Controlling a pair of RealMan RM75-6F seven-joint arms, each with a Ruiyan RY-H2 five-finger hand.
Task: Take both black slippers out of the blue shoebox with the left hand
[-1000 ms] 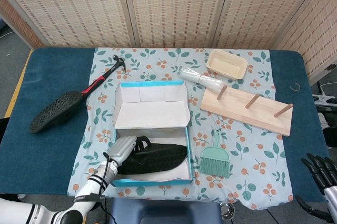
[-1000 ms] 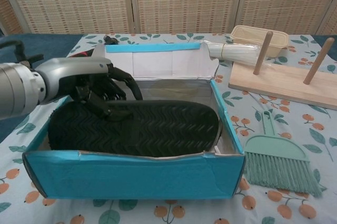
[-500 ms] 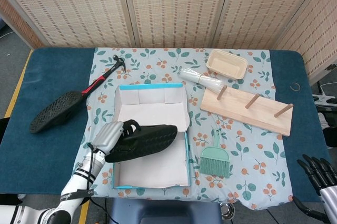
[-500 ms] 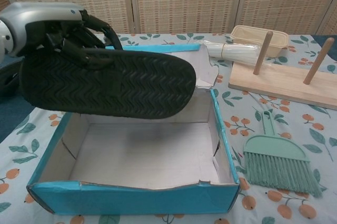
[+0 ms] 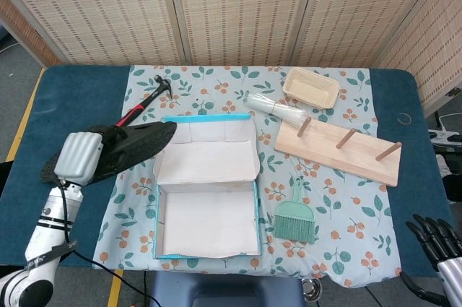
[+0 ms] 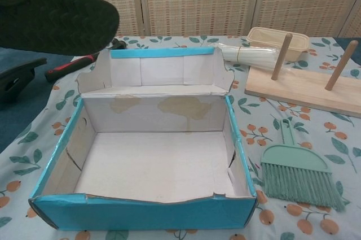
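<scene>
My left hand [image 5: 74,158] grips one black slipper [image 5: 137,144] in the air, left of the blue shoebox [image 5: 156,224] and over the blue cloth. In the chest view its ridged sole [image 6: 56,20] fills the top left corner, above the shoebox [image 6: 141,216]; only some of the hand's fingers show, at that frame's left edge. The box is open, with only bare white cardboard inside. The other black slipper [image 5: 48,170] lies on the cloth at the far left, mostly hidden behind my hand. My right hand [image 5: 435,238] hangs at the bottom right corner, fingers apart, holding nothing.
A red-handled hammer [image 5: 141,108] lies behind the held slipper. Right of the box are a green hand brush [image 5: 294,220], a wooden peg rack [image 5: 339,149], a clear plastic bundle [image 5: 278,108] and a beige tray [image 5: 311,87].
My left hand has lifted the slipper out of the shoebox and carried it up and to the left, over the blue cloth. The box now holds nothing. The right hand has barely shifted.
</scene>
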